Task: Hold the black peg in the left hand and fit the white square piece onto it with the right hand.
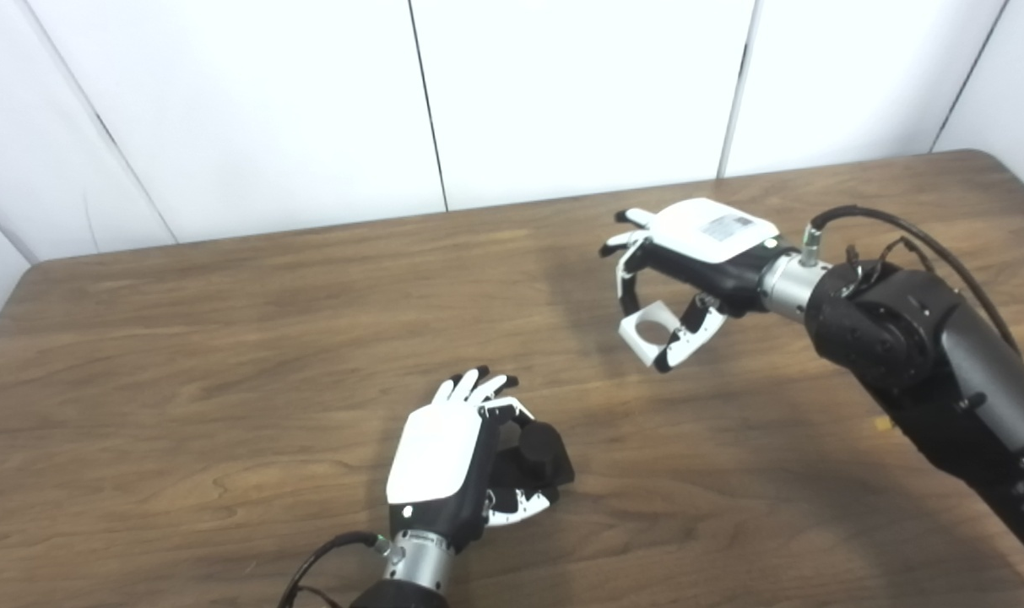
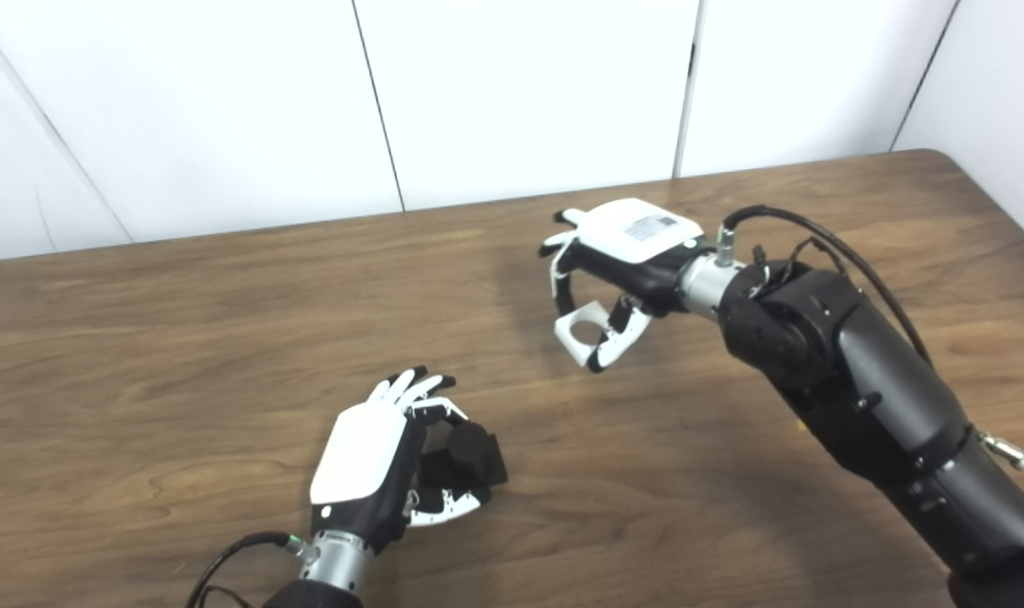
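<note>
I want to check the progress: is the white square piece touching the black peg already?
Apart. The left eye view shows bare table between the white square piece in the right hand and the black peg in the left hand.

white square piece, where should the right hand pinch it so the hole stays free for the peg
By its outer edges, as now: the right hand pinches the white square piece from the side, with its round centre hole uncovered. The black peg sits in the left hand.
</note>
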{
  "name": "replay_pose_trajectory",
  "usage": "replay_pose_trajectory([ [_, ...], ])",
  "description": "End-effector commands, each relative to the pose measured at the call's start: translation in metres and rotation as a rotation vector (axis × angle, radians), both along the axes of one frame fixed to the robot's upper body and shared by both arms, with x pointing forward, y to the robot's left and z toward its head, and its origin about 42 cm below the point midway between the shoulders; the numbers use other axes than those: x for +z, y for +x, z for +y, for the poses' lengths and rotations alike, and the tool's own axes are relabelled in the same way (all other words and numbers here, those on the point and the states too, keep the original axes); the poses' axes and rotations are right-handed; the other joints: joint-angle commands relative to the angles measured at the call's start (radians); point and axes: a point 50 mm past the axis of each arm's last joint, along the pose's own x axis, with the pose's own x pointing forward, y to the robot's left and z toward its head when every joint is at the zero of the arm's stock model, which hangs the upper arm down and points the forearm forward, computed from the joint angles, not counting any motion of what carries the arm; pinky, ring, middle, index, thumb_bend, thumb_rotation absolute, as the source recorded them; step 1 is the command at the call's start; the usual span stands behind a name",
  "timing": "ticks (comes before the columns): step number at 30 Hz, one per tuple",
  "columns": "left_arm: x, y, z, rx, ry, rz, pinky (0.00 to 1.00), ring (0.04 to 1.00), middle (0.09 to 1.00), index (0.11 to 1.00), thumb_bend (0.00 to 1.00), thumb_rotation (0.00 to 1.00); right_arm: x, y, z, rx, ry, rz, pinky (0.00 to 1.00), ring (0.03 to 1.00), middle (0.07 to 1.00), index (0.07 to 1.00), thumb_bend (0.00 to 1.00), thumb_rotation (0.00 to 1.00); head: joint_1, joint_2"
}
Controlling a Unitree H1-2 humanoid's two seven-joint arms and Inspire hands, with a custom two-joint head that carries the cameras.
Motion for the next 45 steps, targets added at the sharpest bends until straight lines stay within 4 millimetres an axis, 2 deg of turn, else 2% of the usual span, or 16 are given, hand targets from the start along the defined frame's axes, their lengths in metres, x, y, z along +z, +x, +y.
replay_pose_trajectory([
  [1, -0.011, 0.0, -0.001, 0.004, 0.039, 0.048, 0.97, 0.954, 0.869, 0.492, 0.52, 0.07, 0.025, -0.009, 0.015, 0.059, 0.018, -0.073, 0.92, 1.0, 0.886, 0.491, 0.53, 0.15, 0.001, 0.001],
  [11, -0.012, 0.003, -0.007, 0.008, 0.037, 0.045, 0.98, 0.959, 0.871, 0.492, 0.52, 0.07, 0.031, -0.041, 0.05, 0.216, 0.042, -0.072, 0.94, 1.0, 0.885, 0.49, 0.53, 0.15, 0.014, 0.003],
  [22, -0.013, 0.003, -0.011, 0.009, 0.043, 0.04, 0.98, 0.955, 0.871, 0.492, 0.52, 0.07, 0.04, -0.058, 0.073, 0.312, 0.02, -0.087, 0.94, 1.0, 0.895, 0.49, 0.52, 0.15, 0.022, 0.005],
  [32, -0.014, 0.002, -0.012, 0.012, 0.038, 0.045, 0.98, 0.955, 0.872, 0.492, 0.52, 0.07, 0.043, -0.061, 0.079, 0.325, 0.026, -0.075, 1.0, 1.0, 0.911, 0.488, 0.53, 0.15, 0.024, 0.003],
  [45, -0.013, 0.001, -0.014, 0.015, 0.039, 0.048, 0.99, 0.958, 0.873, 0.492, 0.52, 0.07, 0.038, -0.061, 0.078, 0.318, -0.013, -0.066, 1.0, 1.0, 0.928, 0.488, 0.53, 0.15, 0.027, 0.009],
])
